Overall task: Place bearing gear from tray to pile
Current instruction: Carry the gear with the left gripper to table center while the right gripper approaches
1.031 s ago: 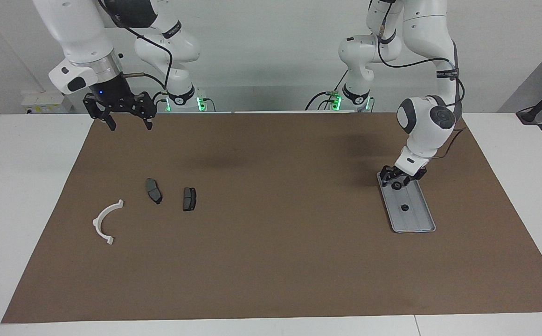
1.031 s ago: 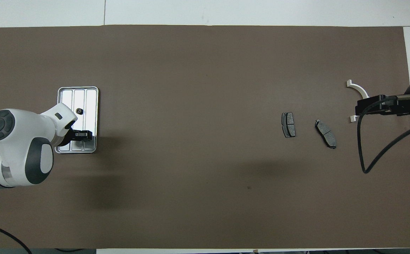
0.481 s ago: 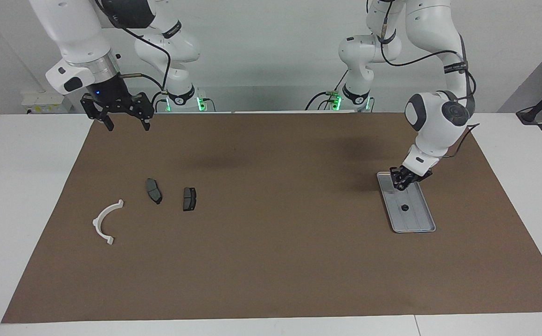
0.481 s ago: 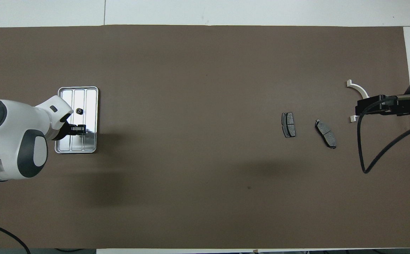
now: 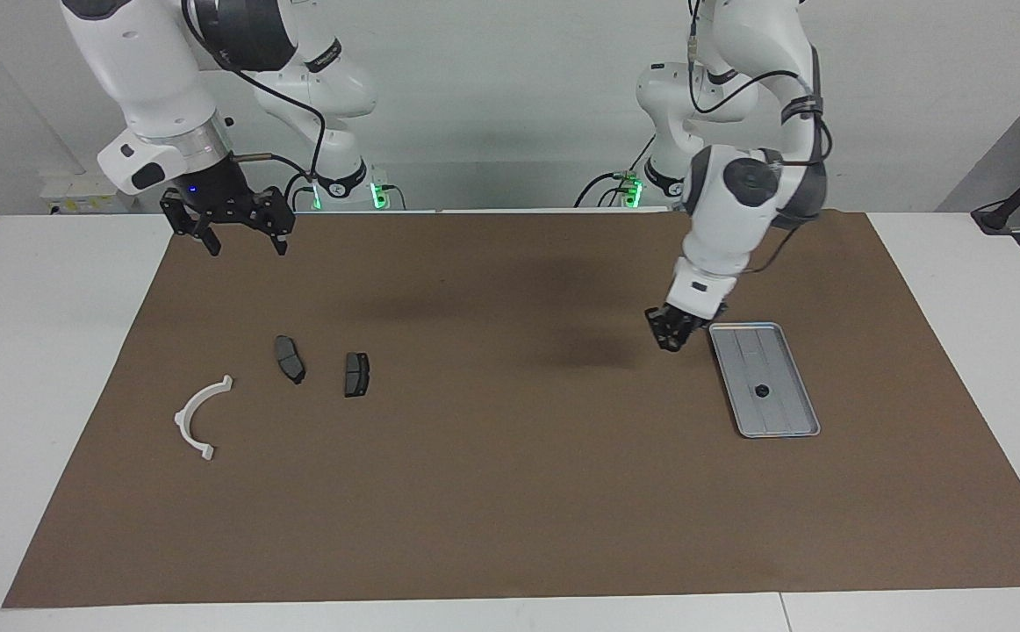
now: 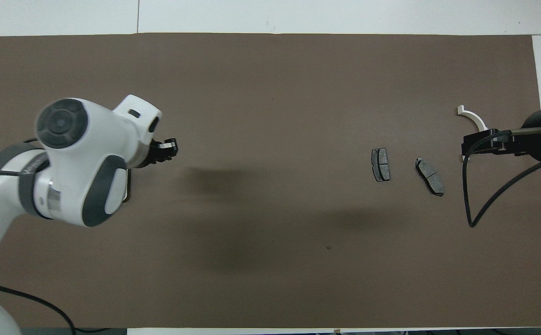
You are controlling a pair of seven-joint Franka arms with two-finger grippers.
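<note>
Two arms over one worktop, brown mat on it. Your left jaws hang over the mat just beside the tray, on its pile-facing edge. They're drawn together; can't tell if anything's pinched between them. Right jaws wait spread wide and empty, over the mat edge at the pile's end. The pile, white bracket plus pads, lies well apart, straight along the worktop's length toward the right arm's end. One bearing gear sits mid-tray. Left arm's nearer the tray, right arm nearer the pile.
</note>
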